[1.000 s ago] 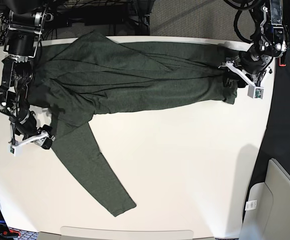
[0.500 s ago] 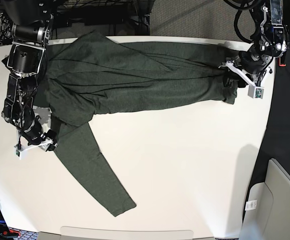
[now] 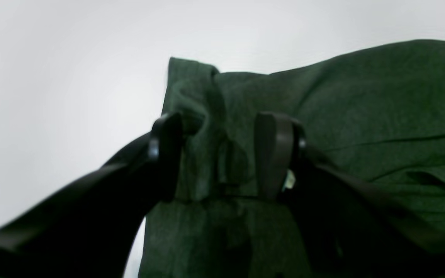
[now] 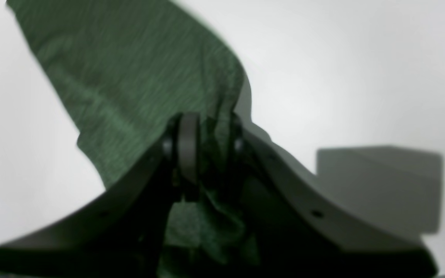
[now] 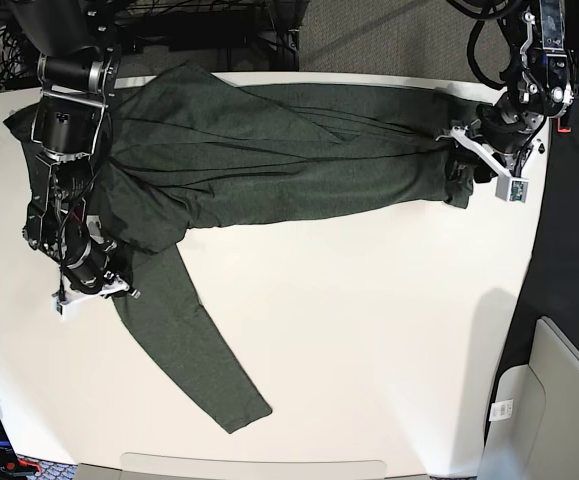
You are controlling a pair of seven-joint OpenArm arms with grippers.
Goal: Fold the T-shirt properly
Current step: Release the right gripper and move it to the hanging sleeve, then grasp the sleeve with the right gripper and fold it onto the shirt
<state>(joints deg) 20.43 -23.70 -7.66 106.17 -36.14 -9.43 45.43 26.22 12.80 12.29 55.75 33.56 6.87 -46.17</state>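
From the right wrist view, the right gripper (image 4: 207,146) has its two black fingers (image 4: 188,146) drawn close together, and a bunched fold of the large dark olive-green heathered knit T-shirt (image 4: 137,73) is pinched between them. Beyond the fingertips, one long sleeve of this shirt runs away as a flat green band on the white table (image 4: 342,69). To one side of the gripper the table is bare, with only a grey blocky shadow on it.

In the left wrist view, the left gripper (image 3: 222,154) stands with its dark fingers (image 3: 274,154) apart, and a thick rolled hem of the shirt (image 3: 361,108) shows on the table below, between them. The cloth touches neither pad, so the gripper is not holding this edge. Further from the fingers, the fabric spreads in soft wrinkles, and white table (image 3: 72,77) shows past the hem.

From the overhead base view, the T-shirt (image 5: 269,160) lies stretched across the far half of the table (image 5: 369,330). The right gripper (image 5: 97,282) sits at the shoulder where the sleeve hangs toward the near edge. The left gripper (image 5: 466,160) sits at the opposite end of the shirt.
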